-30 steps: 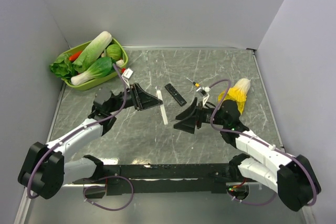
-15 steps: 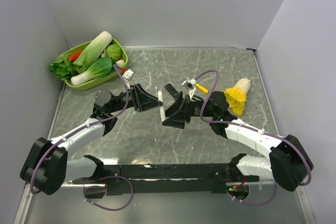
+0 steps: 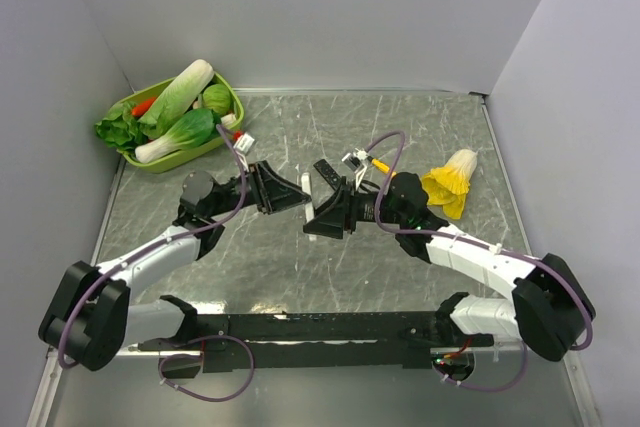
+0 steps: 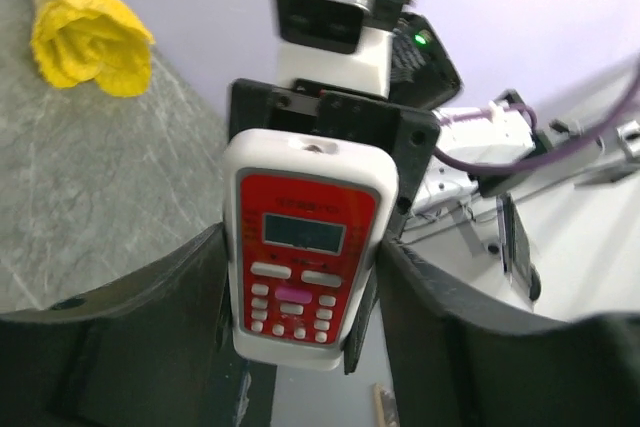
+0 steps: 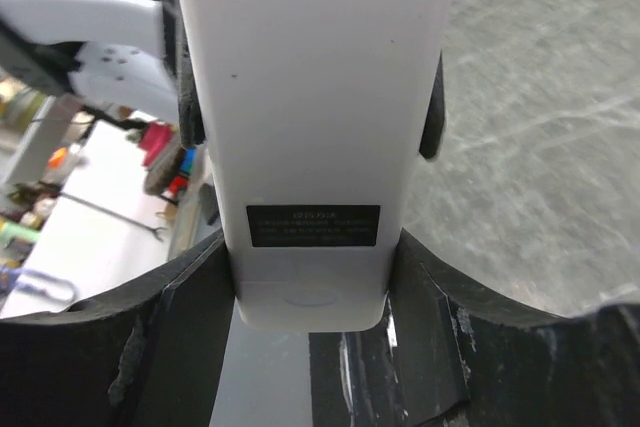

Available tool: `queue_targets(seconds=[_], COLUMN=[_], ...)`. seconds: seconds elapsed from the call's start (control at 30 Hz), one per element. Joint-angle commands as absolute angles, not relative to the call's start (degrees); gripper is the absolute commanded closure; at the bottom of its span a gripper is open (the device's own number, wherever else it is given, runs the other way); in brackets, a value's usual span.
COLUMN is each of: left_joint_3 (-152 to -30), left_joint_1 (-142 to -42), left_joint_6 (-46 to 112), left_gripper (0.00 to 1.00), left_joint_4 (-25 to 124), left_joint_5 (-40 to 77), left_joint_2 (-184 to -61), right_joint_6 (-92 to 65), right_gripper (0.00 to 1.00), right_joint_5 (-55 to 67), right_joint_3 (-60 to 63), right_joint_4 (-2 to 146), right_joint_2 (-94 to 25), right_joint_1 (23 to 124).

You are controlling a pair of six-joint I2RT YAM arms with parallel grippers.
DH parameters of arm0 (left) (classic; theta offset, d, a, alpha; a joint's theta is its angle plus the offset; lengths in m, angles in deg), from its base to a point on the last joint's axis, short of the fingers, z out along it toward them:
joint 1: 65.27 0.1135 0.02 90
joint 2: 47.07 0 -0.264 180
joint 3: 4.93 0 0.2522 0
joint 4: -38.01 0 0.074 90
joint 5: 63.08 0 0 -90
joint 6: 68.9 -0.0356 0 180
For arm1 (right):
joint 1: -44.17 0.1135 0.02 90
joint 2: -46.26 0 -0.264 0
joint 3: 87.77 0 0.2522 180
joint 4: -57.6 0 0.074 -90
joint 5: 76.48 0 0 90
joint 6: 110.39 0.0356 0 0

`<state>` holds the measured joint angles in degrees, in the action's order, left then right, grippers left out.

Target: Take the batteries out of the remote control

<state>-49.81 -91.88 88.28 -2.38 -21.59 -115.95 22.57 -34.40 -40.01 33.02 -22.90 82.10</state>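
Both arms share one build: white shell links between bulky black joint housings. The left arm point(image 3: 150, 252) and the right arm point(image 3: 480, 267) each carry a purple cable point(image 3: 390, 135) that loops free above the wrist, and more purple cable coils by the black base rail point(image 3: 320, 327) at the near edge of the counter. A small white connector point(image 3: 243, 144) sits on the left arm's cable. The left pincer point(image 3: 303, 197) and the right pincer point(image 3: 315, 225) are matte black, with broad tapering fingers point(image 5: 170, 347) whose faces look scuffed. The right wrist bears a grey-and-white camera block point(image 4: 325, 7), with a green light point(image 4: 417, 39) beside it.
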Motion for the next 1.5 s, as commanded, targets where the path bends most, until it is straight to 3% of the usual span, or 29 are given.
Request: queue_targets(seconds=[0.0, 0.03, 0.13, 0.3, 0.5, 0.57, 0.67, 0.7, 0.77, 0.8, 0.87, 0.93, 1.0, 1.07, 1.3, 1.47], left_joint_3=[-51.99, -52.96, -55.34, -58.77, -61.67, -62.20, -62.90, -62.90, -62.64, -62.55, -62.12, -61.33, -60.36, -57.55, -50.16, -47.53], left_joint_1=[-90.49, -90.58, -90.67, -90.84, -90.84, -90.84, -90.84, -90.84, -90.76, -90.67, -90.49, -90.06, -88.48, -85.16, -80.39, -80.39], left_joint_6=[83.43, 79.59, 75.69, 74.54, 73.93, 73.49, 72.35, 72.52, 72.69, 73.13, 73.66, 74.45, 74.98, 76.81, 84.56, 87.54], left_gripper=[0.28, 0.19, 0.14, 0.13, 0.21, 0.30, 0.53, 0.66, 0.77, 0.86, 0.92, 0.99, 0.99, 0.99, 0.99, 0.99], left_joint_4=[11.30, 15.51, 25.04, 33.48, 38.05, 38.06, 39.64, 40.16, 40.34, 40.25, 39.12, 37.28, 34.99, 28.96, 9.08, 1.59], left_joint_5=[-14.84, -10.91, -9.99, -6.66, -3.66, -3.92, -4.36, -4.89, -5.51, -6.12, -8.31, -9.89, -11.04, -14.11, -20.98, -20.80], left_joint_2=[-111.42, -110.36, -110.87, -114.74, -118.70, -119.23, -120.11, -120.63, -121.25, -121.95, -122.48, -122.57, -121.87, -121.17, -117.22, -113.27], right_joint_6=[13.55, 11.01, 4.87, -1.40, -3.60, -4.04, -4.31, -4.66, -5.71, -5.98, -6.15, -5.89, -4.93, -3.09, 9.66, 13.52], right_gripper=[0.72, 0.73, 0.76, 0.79, 0.80, 0.80, 0.77, 0.75, 0.73, 0.68, 0.62, 0.48, 0.17, 0.00, 0.01, 0.04], right_joint_5=[-26.13, -25.08, -20.77, -11.03, -5.04, -3.02, -0.98, -0.90, -0.37, 0.15, 0.95, 0.60, -3.34, -8.16, -32.85, -36.93], right_joint_3=[-36.22, -35.69, -31.39, -25.49, -22.86, -21.01, -19.95, -19.95, -19.52, -19.08, -17.76, -18.19, -19.07, -20.91, -31.11, -31.64], right_joint_4=[45.85, 47.96, 59.81, 70.47, 74.35, 77.07, 78.48, 78.48, 78.57, 79.09, 80.59, 80.33, 78.93, 77.70, 58.30, 54.24], right_joint_2=[-19.13, -19.04, -20.88, -23.78, -25.19, -26.51, -27.48, -27.48, -27.74, -28.00, -29.06, -28.28, -27.22, -25.20, -22.47, -24.75], right_joint_1=[82.14, 82.23, 82.93, 85.56, 88.81, 90.05, 90.49, 90.58, 90.58, 90.58, 90.49, 90.31, 88.92, 87.42, 76.43, 75.90])
